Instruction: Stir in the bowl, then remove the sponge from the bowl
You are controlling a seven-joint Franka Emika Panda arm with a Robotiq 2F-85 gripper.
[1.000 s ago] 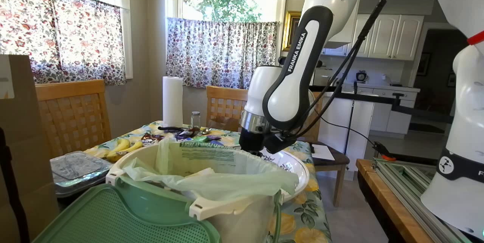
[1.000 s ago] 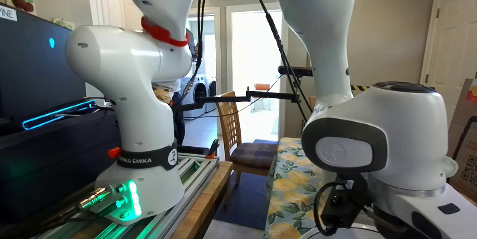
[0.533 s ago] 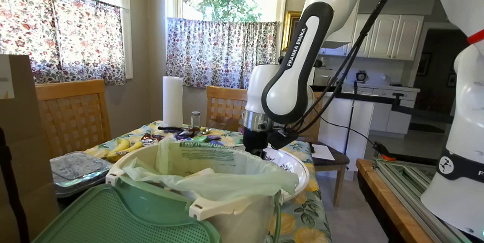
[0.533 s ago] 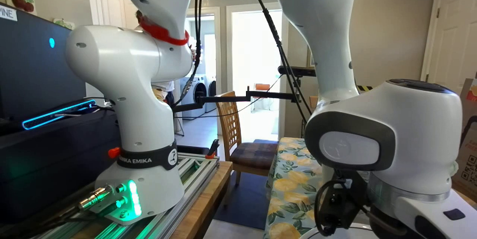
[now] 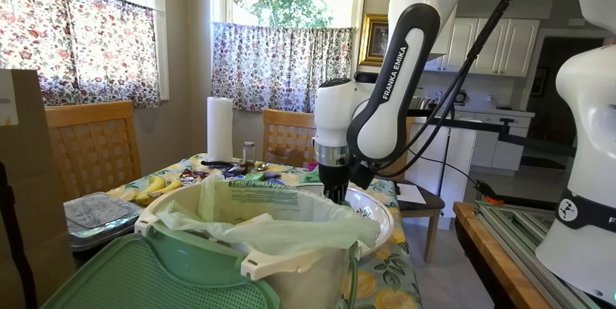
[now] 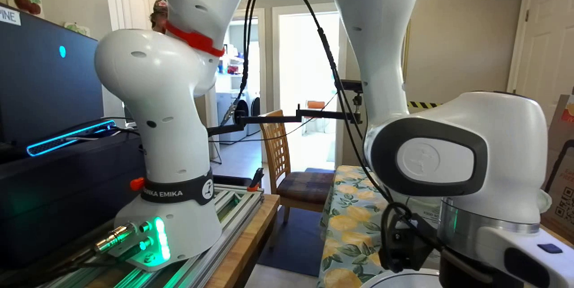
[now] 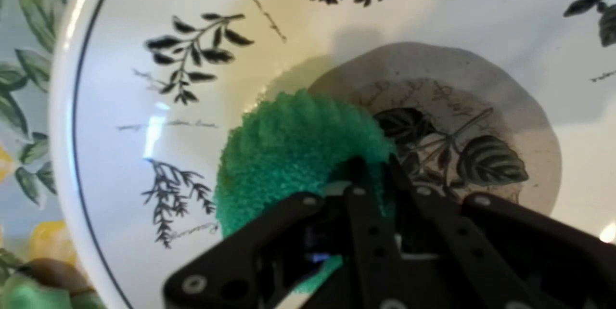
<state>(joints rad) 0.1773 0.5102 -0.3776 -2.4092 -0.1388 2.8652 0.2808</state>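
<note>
Sponge [image 7: 288, 155] at the gripper [image 7: 376, 172] (pointing down).

On my wrist view the bowl [image 7: 115, 78] stands upright, white, with a thin dark line inside the rim, dark sprigs and script, and looks brownish round the leafy print at its bottom. The sponge [image 7: 284, 155] is inside it, toward 9 o'clock from that print: green, grainy, round-edged, its 5 o'clock side partly hidden from me. In both exterior views I catch the bowl only partly, toward 5 o'clock.
</note>
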